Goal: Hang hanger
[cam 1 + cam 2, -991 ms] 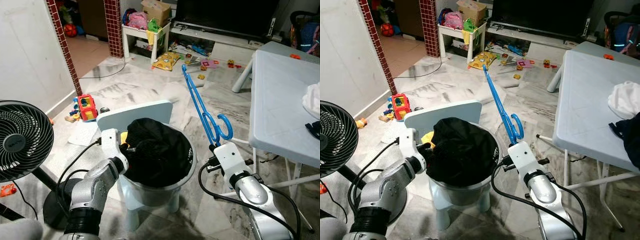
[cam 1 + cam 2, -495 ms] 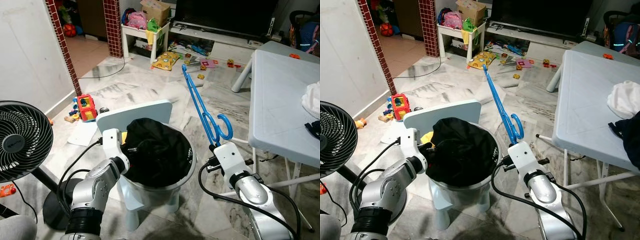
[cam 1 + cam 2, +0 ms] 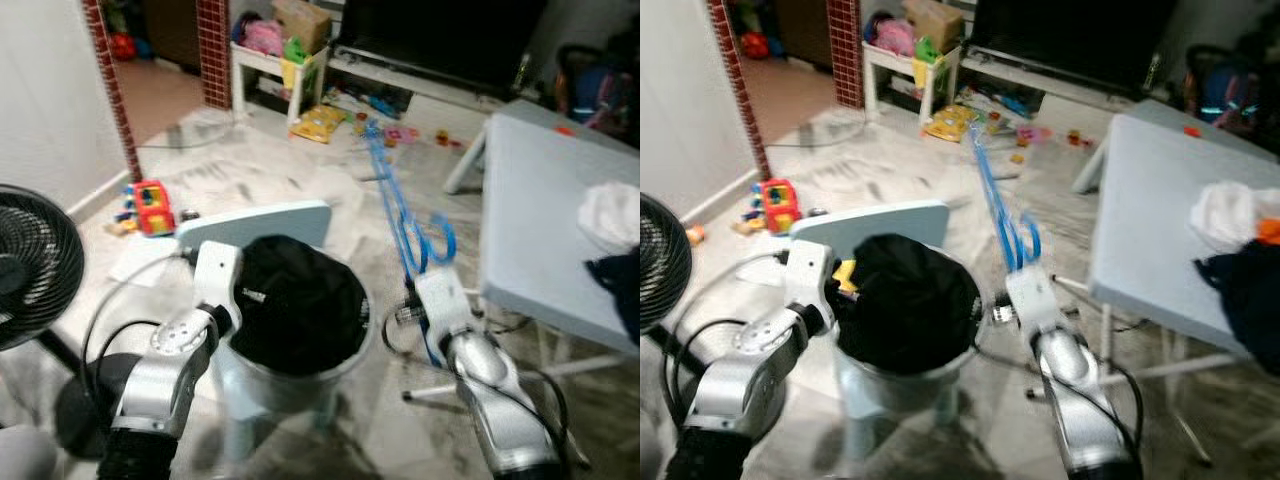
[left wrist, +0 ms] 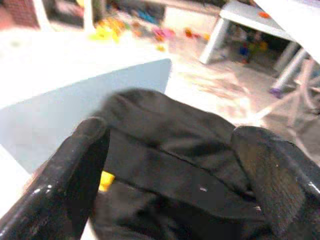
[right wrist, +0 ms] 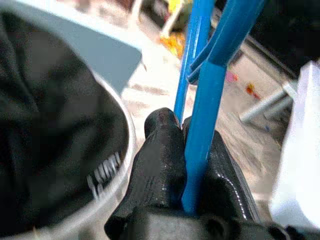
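At frame centre, right gripper (image 5: 192,165) clamped tight on blue hanger (image 3: 402,215), pointing up. At lower left, left gripper (image 4: 170,165) spread wide over black clothes (image 3: 290,310) in basket (image 3: 300,385).

Marble floor (image 3: 290,175): toys scattered near the far shelf, a red toy truck (image 3: 152,193) by the wall, black fan (image 3: 25,265) at left. Small pale-blue stool (image 3: 255,222) bears a bucket (image 3: 300,375) of black cloth. Grey surface (image 3: 1150,220) at right: white cloth (image 3: 1230,212), dark garment (image 3: 1252,290).
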